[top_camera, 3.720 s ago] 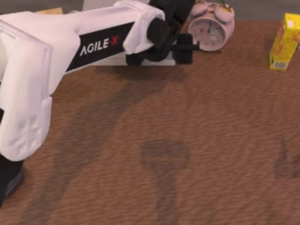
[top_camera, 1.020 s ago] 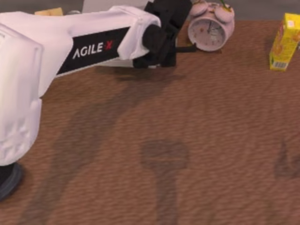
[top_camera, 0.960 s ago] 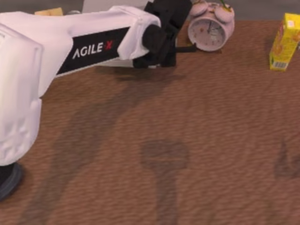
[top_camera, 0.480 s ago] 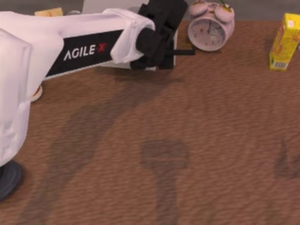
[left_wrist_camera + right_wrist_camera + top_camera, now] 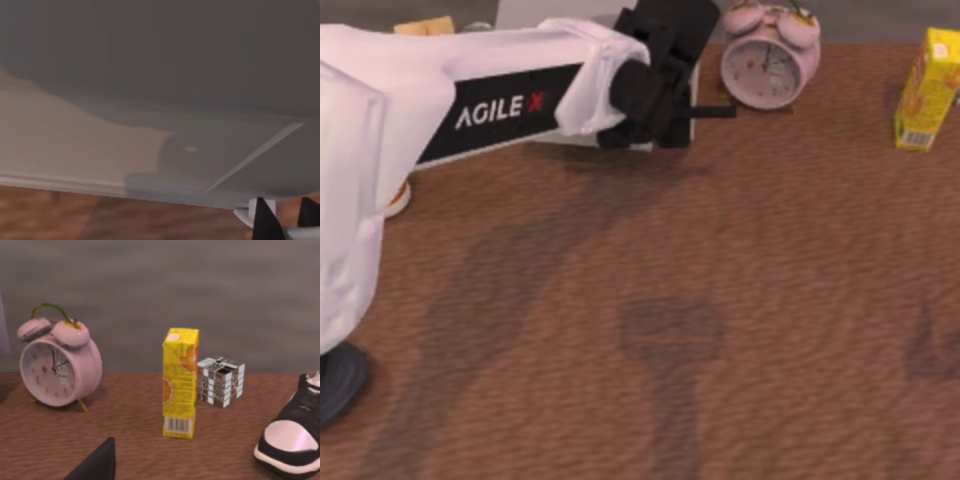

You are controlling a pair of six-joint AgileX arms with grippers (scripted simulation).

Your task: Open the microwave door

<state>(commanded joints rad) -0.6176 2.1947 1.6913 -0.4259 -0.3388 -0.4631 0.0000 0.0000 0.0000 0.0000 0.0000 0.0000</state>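
The left gripper (image 5: 715,110) is up at the far edge of the table (image 5: 770,300), pressed against the microwave (image 5: 535,10); whether its fingers are parted I cannot tell. The microwave door (image 5: 165,130) fills the left wrist view. Just right stands a pink alarm clock (image 5: 770,55), and far right a yellow juice carton (image 5: 926,90).

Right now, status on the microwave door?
Left gripper at the microwave front, far edge of table. Door fills left wrist view, ajar or shut unclear. Clock close beside.
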